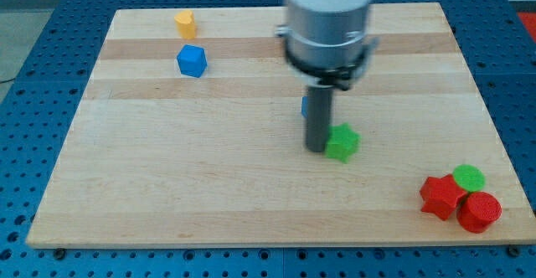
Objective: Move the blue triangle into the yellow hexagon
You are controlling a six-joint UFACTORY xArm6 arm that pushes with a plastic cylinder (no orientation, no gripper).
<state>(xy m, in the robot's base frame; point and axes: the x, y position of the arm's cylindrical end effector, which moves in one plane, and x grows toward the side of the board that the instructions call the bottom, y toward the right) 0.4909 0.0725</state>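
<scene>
Approach step: my tip (316, 148) touches the green star block (342, 142), hiding most of the blue triangle block (305, 106). No jaws exist. Next, I judge, push it far-left toward the yellow hexagon block (185, 23).

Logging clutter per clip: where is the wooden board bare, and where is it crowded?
Bare: the view's left and bottom, below the blue cube and yellow hexagon. Crowded: bottom right, red star, red cylinder, green cylinder; my tip beside the green star.

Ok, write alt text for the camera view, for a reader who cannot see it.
A dark rod ends with my tip on a pale wooden board, touching a green star-shaped block on its left, with a sliver of a blue block showing behind the rod. A yellow hexagon and blue cube sit upper left; three red and green blocks cluster lower right.
</scene>
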